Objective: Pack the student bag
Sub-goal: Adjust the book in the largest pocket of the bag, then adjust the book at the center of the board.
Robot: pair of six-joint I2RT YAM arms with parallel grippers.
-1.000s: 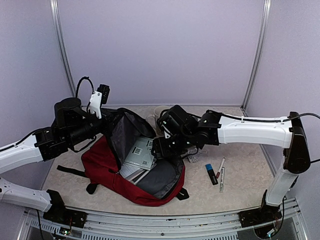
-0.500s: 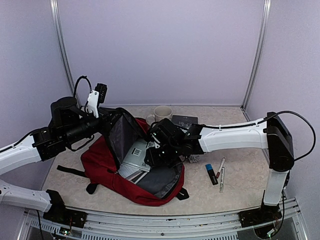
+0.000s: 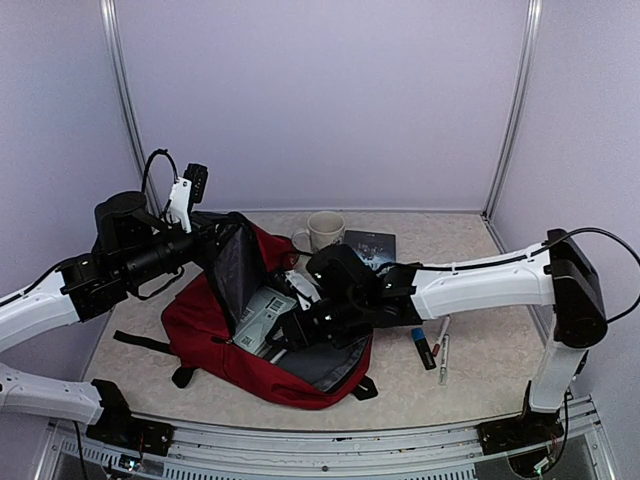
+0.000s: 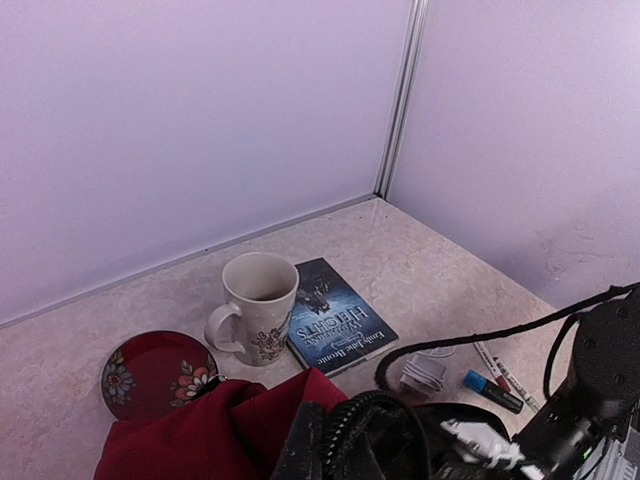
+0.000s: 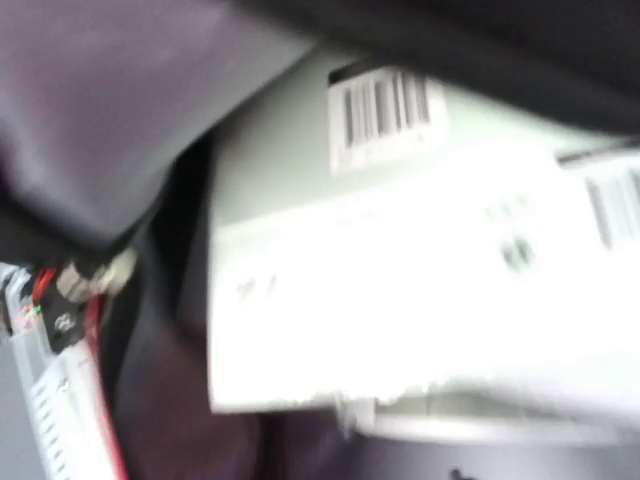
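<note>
The student bag (image 3: 205, 320) is a dark-red backpack lying open on the table, grey lining (image 3: 325, 365) showing. My left gripper (image 3: 213, 238) is shut on its upper flap and holds it raised; red fabric and the black zipper edge fill the bottom of the left wrist view (image 4: 200, 430). My right gripper (image 3: 298, 326) is down inside the opening against white barcoded books (image 3: 258, 312). The right wrist view is blurred and filled by a white book (image 5: 420, 280). Its fingers do not show, so I cannot tell whether they grip.
Behind the bag stand a cream mug (image 3: 324, 229) (image 4: 258, 305), a dark-blue paperback (image 3: 368, 245) (image 4: 335, 325) and a red flowered saucer (image 4: 155, 375). A white coiled charger (image 4: 422, 372) and markers (image 3: 424, 348) (image 4: 492, 390) lie right of the bag.
My right gripper has moved left and down, deeper into the bag, and the white books have slid further in. The left gripper has kept the flap up, shifting slightly left.
</note>
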